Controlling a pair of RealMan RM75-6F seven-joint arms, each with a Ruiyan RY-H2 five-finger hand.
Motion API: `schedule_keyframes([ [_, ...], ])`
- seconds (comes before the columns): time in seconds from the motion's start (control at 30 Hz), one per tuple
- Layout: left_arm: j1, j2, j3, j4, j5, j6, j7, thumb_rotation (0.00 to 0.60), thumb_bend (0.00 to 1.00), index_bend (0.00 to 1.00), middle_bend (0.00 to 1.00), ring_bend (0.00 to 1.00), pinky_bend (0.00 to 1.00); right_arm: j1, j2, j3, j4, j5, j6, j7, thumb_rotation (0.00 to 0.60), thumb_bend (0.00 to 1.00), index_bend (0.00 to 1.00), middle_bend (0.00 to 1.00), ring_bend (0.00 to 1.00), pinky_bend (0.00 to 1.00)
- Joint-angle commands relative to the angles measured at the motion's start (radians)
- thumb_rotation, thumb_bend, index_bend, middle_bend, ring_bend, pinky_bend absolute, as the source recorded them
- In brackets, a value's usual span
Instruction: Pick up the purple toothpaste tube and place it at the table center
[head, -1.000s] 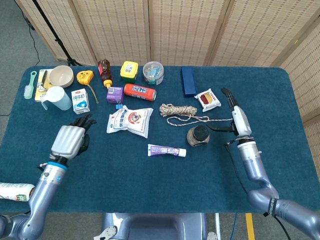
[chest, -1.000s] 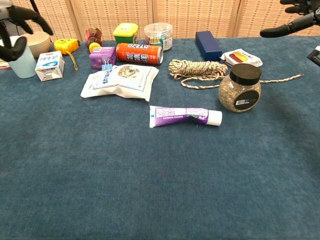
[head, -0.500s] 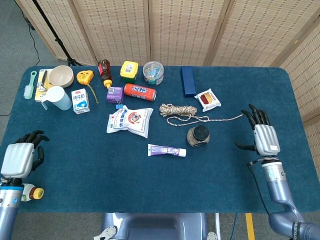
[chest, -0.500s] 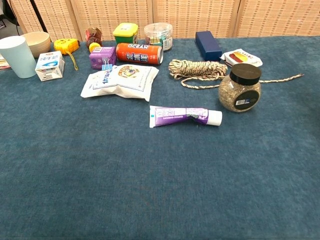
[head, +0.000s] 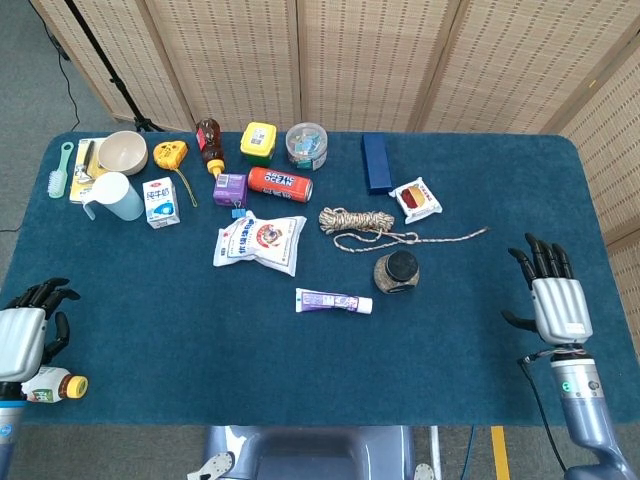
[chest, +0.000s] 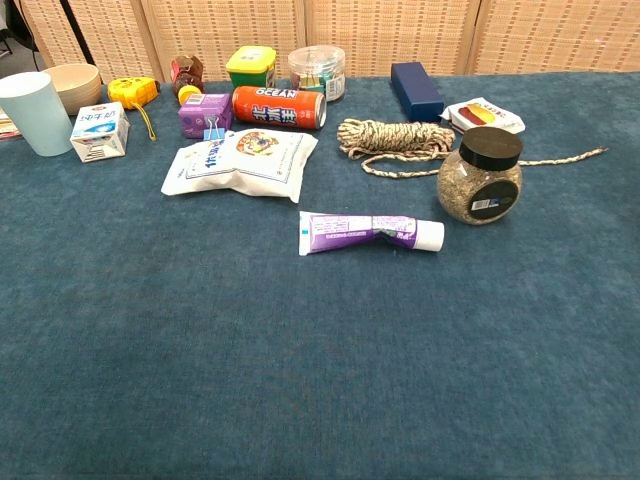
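Note:
The purple toothpaste tube (head: 334, 301) lies flat near the middle of the blue table (head: 300, 370), with its white cap pointing right. In the chest view the toothpaste tube (chest: 365, 232) lies alone, with nothing touching it. My left hand (head: 22, 335) hangs at the near left table edge, far from the tube, fingers apart and empty. At the near right edge my right hand (head: 558, 305) is just as far off, fingers spread, holding nothing. Neither hand shows in the chest view.
A dark-lidded jar (head: 396, 271) stands just right of the tube, with a coil of rope (head: 357, 220) behind it. A white pouch (head: 260, 242) lies behind the tube on the left. Cans, boxes and a cup (head: 118, 196) line the back. A small bottle (head: 55, 384) lies by my left hand.
Both hands have drawn back from over the table to its near corners, the left one leftward and the right one rightward. The toothpaste tube has not moved.

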Motion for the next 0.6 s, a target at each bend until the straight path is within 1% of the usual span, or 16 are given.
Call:
schedule_keyframes([
  [0.03, 0.005, 0.004, -0.012, -0.007, 0.009, -0.020, 0.009, 0.600, 0.71, 0.38, 0.27, 0.27, 0.41, -0.012, 0.005, -0.008, -0.011, -0.008, 0.010, -0.007, 0.600, 0.00, 0.15, 0.00, 0.00, 0.00],
  [0.33, 0.027, 0.003, -0.051, -0.019, 0.038, -0.037, 0.027, 0.600, 0.71, 0.38, 0.27, 0.27, 0.41, -0.025, -0.005, -0.005, -0.001, -0.025, 0.029, 0.005, 0.600, 0.00, 0.15, 0.00, 0.00, 0.00],
  [0.6, 0.046, 0.014, -0.074, -0.022, 0.033, -0.071, 0.028, 0.600, 0.71, 0.38, 0.27, 0.27, 0.41, -0.019, -0.015, 0.000, 0.014, -0.038, 0.023, 0.013, 0.600, 0.00, 0.15, 0.00, 0.00, 0.00],
])
